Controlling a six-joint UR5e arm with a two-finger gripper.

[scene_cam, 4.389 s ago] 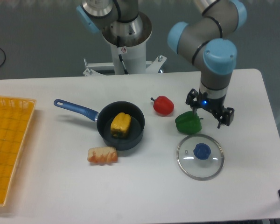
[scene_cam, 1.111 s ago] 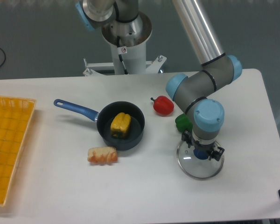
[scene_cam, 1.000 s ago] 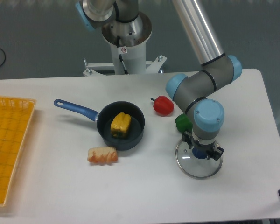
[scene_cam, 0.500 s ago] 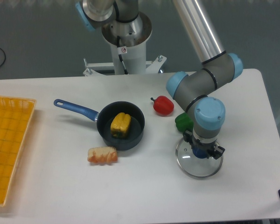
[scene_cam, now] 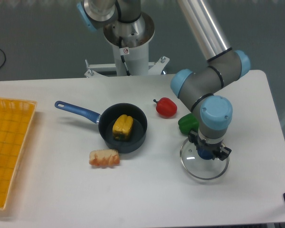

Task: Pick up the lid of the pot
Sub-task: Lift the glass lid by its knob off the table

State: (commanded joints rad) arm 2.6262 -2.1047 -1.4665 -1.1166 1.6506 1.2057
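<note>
The round pot lid [scene_cam: 194,166] is seen knob up, partly hidden by the hand [scene_cam: 209,148], whose opening and hold cannot be told.

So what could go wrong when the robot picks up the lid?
The gripper is right at the blue knob of the pot lid. I can't tell how tight any hold is, so the lid might slip or tip. Also, the green thing is close to the lid's far edge, so it might get bumped.
</note>
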